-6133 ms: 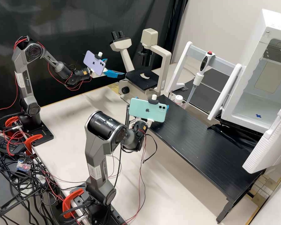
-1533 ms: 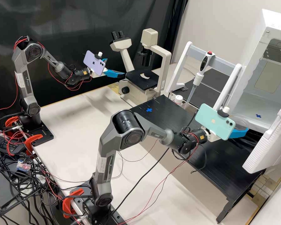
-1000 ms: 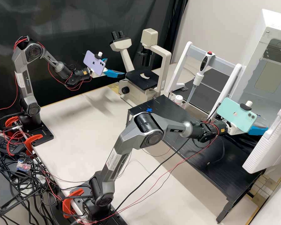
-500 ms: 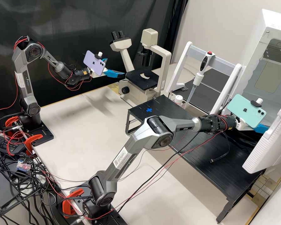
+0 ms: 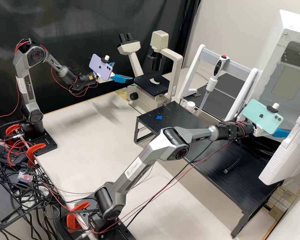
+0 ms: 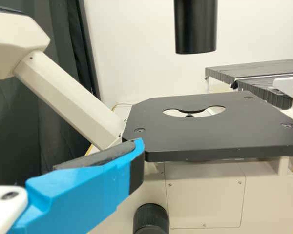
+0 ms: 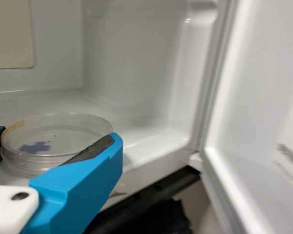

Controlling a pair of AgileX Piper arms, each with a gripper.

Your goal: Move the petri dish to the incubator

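In the high view my right gripper [image 5: 281, 133] is at the mouth of the incubator [image 5: 277, 111], partly behind its phone. The right wrist view has the clear, round petri dish [image 7: 63, 131] flat between the fingers of my right gripper [image 7: 56, 138], which are shut on its sides. A blue cross mark [image 7: 35, 147] on the incubator floor [image 7: 132, 131] shows through the dish. My left gripper [image 5: 122, 70] hangs open and empty beside the microscope in the high view. In the left wrist view, one finger of my left gripper [image 6: 53, 146] points toward the microscope stage [image 6: 210, 136].
The open incubator door [image 5: 286, 150] stands close beside the right gripper, also at one side of the wrist view [image 7: 263, 122]. A pipette [image 5: 212, 80] hangs on a white-framed stand behind the black platform [image 5: 230, 176]. A microscope [image 5: 153, 83] stands farther back.
From above the black platform's left end, the right arm has stretched out toward the incubator, uncovering a blue cross on the platform. Over the last half second it shifted only slightly. The left arm kept still.
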